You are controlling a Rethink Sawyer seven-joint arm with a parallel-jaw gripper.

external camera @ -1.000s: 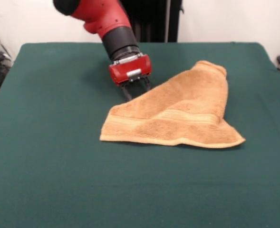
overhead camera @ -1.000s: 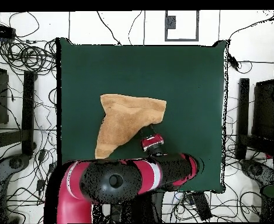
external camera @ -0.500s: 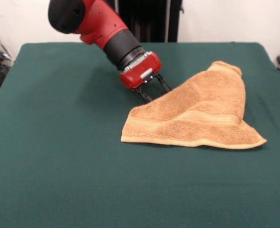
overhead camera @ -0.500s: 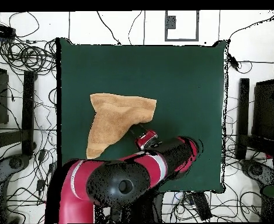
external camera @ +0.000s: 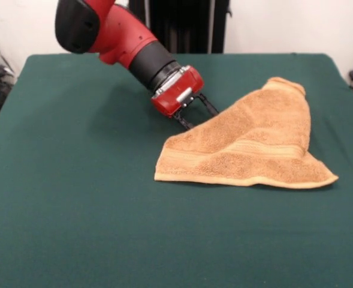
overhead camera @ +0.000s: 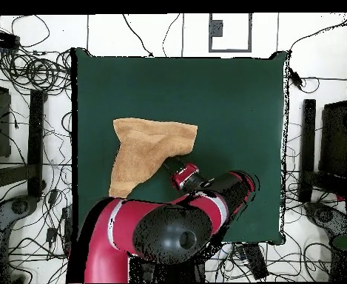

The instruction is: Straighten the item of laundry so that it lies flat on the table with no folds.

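The item of laundry (external camera: 254,144), an orange-tan towel with a woven band near its front edge, lies folded into a rough triangle right of centre on the green table (external camera: 74,204). One corner humps up at the far right. My gripper (external camera: 198,116) comes in tilted from the upper left, and its two black fingers (external camera: 184,122) stand apart. Their tips rest at the towel's far left edge, partly hidden behind it. From above, the towel (overhead camera: 148,148) lies left of centre on the table (overhead camera: 235,96), with the gripper (overhead camera: 173,165) at its lower right edge.
Bare green cloth spreads to the left and front of the towel. In the overhead view, cables (overhead camera: 28,70) and stands ring the table on the white floor. My arm's bulk (overhead camera: 169,229) covers the table's bottom edge.
The gripper and towel slid together to the right in the front view a second ago. In the last half second the towel hardly moved and the arm only shifted its pose a little.
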